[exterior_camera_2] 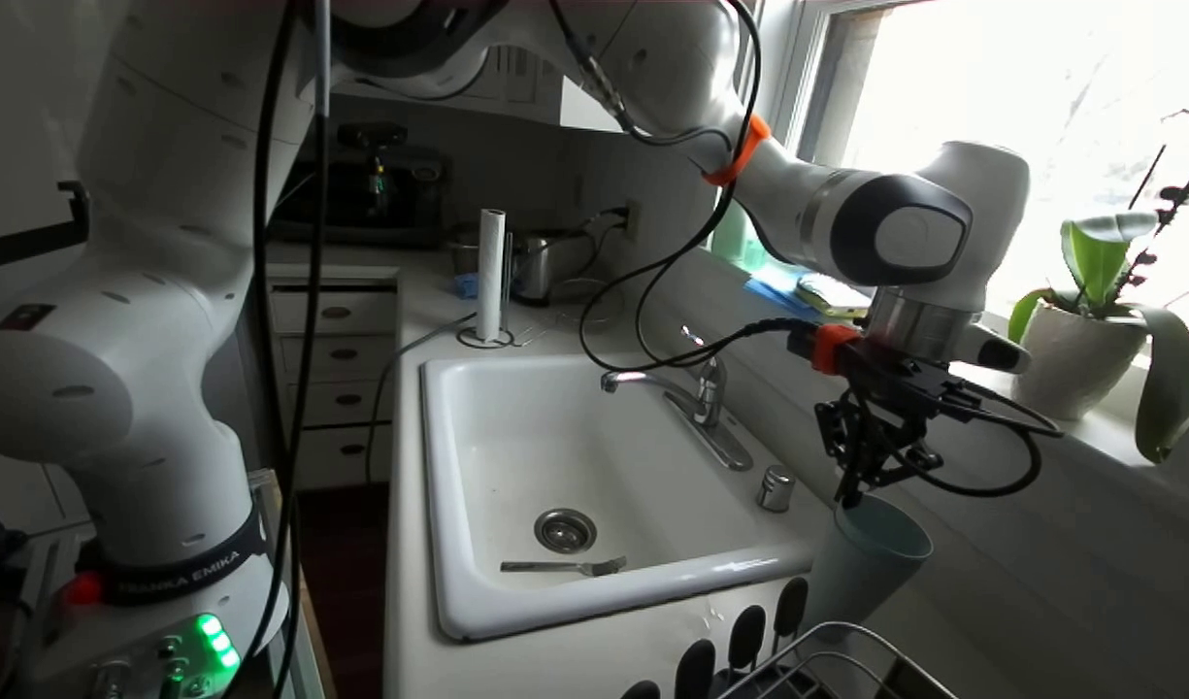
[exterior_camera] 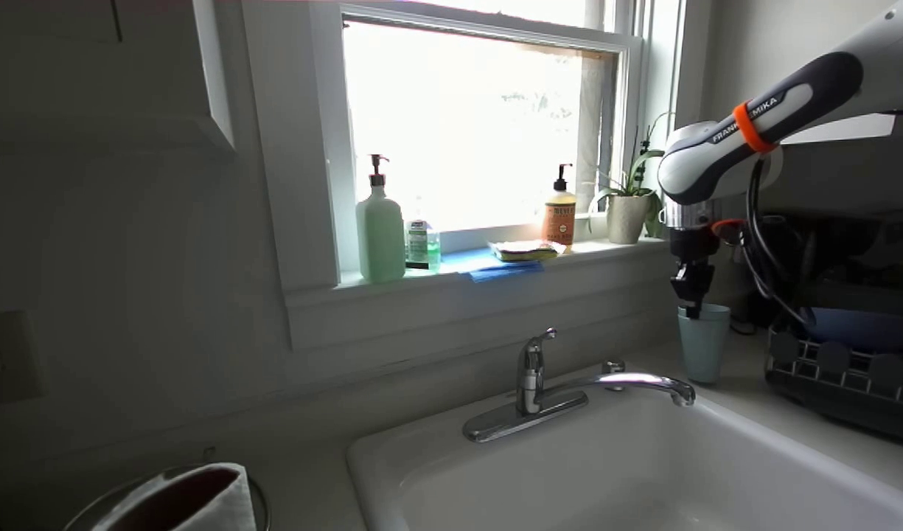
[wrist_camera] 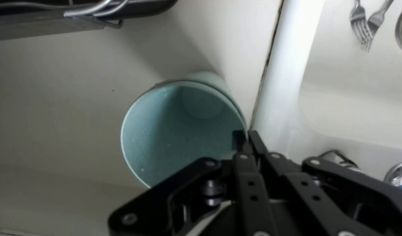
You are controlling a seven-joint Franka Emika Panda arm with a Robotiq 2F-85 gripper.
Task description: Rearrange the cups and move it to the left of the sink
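Observation:
A pale teal cup [exterior_camera: 703, 350] is at the counter beyond the sink's faucet end, close to the wall. My gripper [wrist_camera: 246, 135] is shut on its rim, one finger inside the cup and one outside, on the side facing the sink. From above, the wrist view looks into the cup [wrist_camera: 174, 131], which holds nothing, and a second edge runs just under its rim. Whether its base touches the counter I cannot tell. The white sink [exterior_camera_2: 439, 505] lies beside it, with its chrome faucet [exterior_camera: 531, 380] at the wall side.
A dish rack [exterior_camera: 849, 391] stands close to the cup. Near the sink's back corner is a chrome cap [exterior_camera_2: 776, 487]. Forks [exterior_camera_2: 565, 567] lie in the basin. A paper towel tube [exterior_camera_2: 492, 277] stands past the far end. Bottles and a potted plant [exterior_camera: 628, 217] line the windowsill.

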